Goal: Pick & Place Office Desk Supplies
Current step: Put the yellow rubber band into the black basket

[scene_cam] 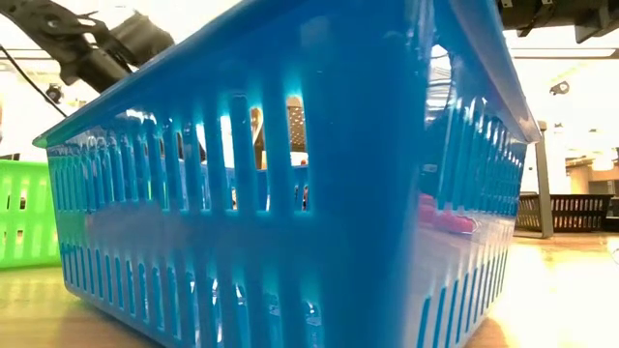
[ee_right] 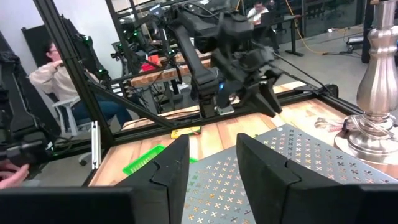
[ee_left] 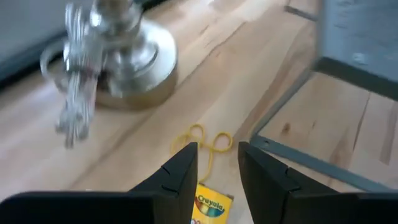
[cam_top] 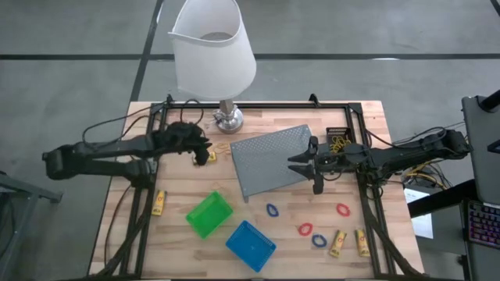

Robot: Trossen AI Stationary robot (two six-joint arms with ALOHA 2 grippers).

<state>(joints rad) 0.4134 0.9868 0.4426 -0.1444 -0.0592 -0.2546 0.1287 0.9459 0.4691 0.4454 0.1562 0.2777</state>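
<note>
My left gripper [cam_top: 205, 152] [ee_left: 214, 168] is open, over the table near the lamp base. A yellow crayon box [cam_top: 209, 157] [ee_left: 211, 208] lies on the wood below its fingers, with thin yellow rubber bands [ee_left: 204, 140] just beyond. My right gripper [cam_top: 310, 165] [ee_right: 211, 162] is open over the right edge of the grey mesh tray [cam_top: 269, 160]. More yellow boxes [cam_top: 158, 203] [cam_top: 337, 243], red loops [cam_top: 305, 229] and blue loops [cam_top: 272, 209] lie on the table. A green bin [cam_top: 208, 213], a blue bin [cam_top: 250, 244] and a black bin [cam_top: 337, 139] holding rubber bands stand there too. My left gripper comes down from above with its fingers [ee_left: 183, 171] still well above the crayon box. The box lies flat on the table. The fingers do not touch it.
The white-shaded lamp [cam_top: 212, 43] stands on its metal base [cam_top: 228, 119] [ee_left: 124, 56] at the far edge, close to my left gripper. The blue bin [scene_cam: 290, 193] fills the low view, with the green bin [scene_cam: 24, 213] beside it. A person sits beyond the table [ee_right: 53, 78].
</note>
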